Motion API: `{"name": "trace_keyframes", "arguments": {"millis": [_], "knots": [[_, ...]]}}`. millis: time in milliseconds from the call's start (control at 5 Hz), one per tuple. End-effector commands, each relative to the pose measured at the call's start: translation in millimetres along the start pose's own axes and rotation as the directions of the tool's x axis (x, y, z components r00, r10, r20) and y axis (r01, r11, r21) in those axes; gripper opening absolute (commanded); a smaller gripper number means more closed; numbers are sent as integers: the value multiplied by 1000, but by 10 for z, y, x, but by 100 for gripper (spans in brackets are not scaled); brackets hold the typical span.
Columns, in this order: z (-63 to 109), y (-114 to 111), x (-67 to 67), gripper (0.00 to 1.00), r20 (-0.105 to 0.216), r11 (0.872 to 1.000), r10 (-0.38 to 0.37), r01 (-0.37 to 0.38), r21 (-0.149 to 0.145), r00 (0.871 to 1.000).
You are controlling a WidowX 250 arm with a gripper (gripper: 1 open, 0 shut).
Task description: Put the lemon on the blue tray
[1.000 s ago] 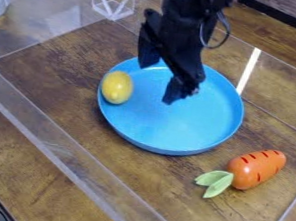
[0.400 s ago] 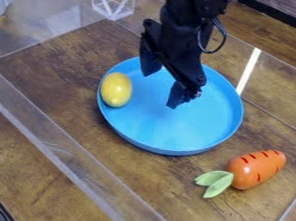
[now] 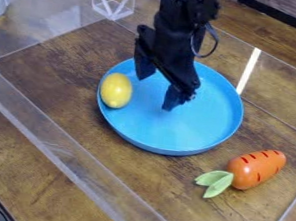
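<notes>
Blue tray (image 3: 202, 129), no legible writing

My view, off-task items: wooden table (image 3: 58, 92), dark brown planks, glossy, glare streak at right. Clear plastic barrier (image 3: 52, 147) running along near-left edge, more clear panels at upper left. Toy carrot (image 3: 256, 168), orange, lying on table at lower right, green leaves (image 3: 212, 182) pointing lower-left.
</notes>
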State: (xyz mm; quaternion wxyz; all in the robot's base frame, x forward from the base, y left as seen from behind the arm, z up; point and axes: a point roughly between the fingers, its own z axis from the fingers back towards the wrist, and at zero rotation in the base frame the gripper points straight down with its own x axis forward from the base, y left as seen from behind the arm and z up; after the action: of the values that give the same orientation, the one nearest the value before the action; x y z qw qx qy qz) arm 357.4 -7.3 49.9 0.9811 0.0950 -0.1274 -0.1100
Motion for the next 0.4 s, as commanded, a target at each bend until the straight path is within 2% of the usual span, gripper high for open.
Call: {"name": "trace_keyframes", "arguments": {"millis": [0,200], "knots": [[76,102,85,100,38,999,33,-34,20,999],[132,102,129,100,34,999,31,-32,27,999]]}}
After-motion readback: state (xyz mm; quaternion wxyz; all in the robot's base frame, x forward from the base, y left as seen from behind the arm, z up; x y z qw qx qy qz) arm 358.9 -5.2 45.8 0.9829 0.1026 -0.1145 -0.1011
